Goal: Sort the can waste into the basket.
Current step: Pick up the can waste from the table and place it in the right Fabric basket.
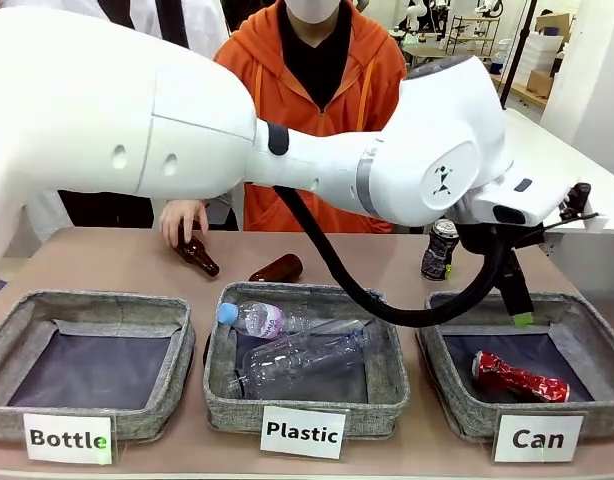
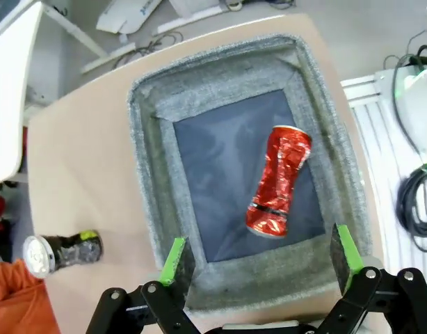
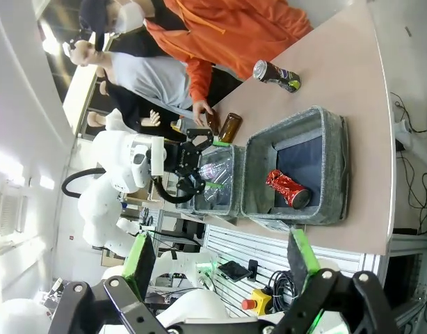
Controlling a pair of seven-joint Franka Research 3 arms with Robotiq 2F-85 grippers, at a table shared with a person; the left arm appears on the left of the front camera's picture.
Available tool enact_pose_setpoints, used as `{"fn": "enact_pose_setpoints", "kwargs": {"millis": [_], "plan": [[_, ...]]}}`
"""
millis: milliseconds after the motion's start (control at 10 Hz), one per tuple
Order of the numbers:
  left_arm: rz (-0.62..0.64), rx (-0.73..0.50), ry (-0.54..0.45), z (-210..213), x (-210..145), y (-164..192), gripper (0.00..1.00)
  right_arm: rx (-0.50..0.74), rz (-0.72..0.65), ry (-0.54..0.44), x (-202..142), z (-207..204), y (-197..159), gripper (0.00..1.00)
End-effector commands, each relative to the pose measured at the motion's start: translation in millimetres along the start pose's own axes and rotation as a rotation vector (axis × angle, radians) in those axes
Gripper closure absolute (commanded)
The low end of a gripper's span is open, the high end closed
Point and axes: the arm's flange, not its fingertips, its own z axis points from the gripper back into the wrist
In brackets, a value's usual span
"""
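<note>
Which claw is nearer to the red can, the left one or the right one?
Left. The left claw hangs open just above the red can in the basket; the right claw, also open, is farther off, beyond the edge of the table.

Table: tan table (image 1: pixel 117 262) with a smooth top, running from left to right across the near scene.
Far right: a white table (image 1: pixel 547 160) stands behind it.
Far back, right: an open shelf rack (image 1: pixel 474 30) with a cardboard box (image 1: pixel 552 22) just beside it.
Right wall: a plain white wall (image 1: pixel 602 70).
Floor: grey floor (image 2: pixel 380 35) in the left wrist view, with coiled dark cables (image 2: pixel 416 209) lying on it.
Light: bright, even indoor light.
</note>
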Motion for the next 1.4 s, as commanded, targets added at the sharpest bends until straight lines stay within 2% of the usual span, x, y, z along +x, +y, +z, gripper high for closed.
{"fn": "enact_pose_setpoints", "kwargs": {"millis": [0, 200, 400, 700, 800, 900, 1100, 1300], "plan": [[0.174, -0.113, -0.041, 47.1, -15.0, -35.1, 0.0, 0.033, 0.013, -0.03, 2.2, -4.0, 1.9, 0.0], [0.379, -0.083, -0.117, 91.3, -38.8, -61.6, 0.0, 0.016, 0.045, 0.01, -1.7, -33.5, 9.8, 0.0], [0.452, -0.053, -0.204, 133.7, -72.6, -76.0, 0.0, 0.016, 0.117, 0.072, -14.6, -84.4, 32.6, 0.0], [0.506, 0.016, -0.348, 174.0, -112.2, -82.2, 0.0, 0.169, 0.169, 0.268, -55.1, -182.8, 78.0, 0.0], [0.525, 0.043, -0.353, 174.8, -115.7, -75.2, 0.0, 0.177, 0.168, 0.295, -61.7, -195.6, 80.9, 0.0], [0.524, 0.047, -0.396, 170.0, -111.5, -68.0, 0.0, 0.138, 0.15, 0.308, -58.7, -190.9, 74.2, 0.0], [0.539, -0.009, -0.379, 156.7, -102.0, -54.3, 0.0, 0.112, 0.148, 0.317, -55.8, -178.1, 69.0, 0.0], [0.569, -0.004, -0.346, 152.0, -102.9, -45.8, 0.0, 0.114, 0.152, 0.326, -55.2, -175.3, 65.5, 0.0]]}}
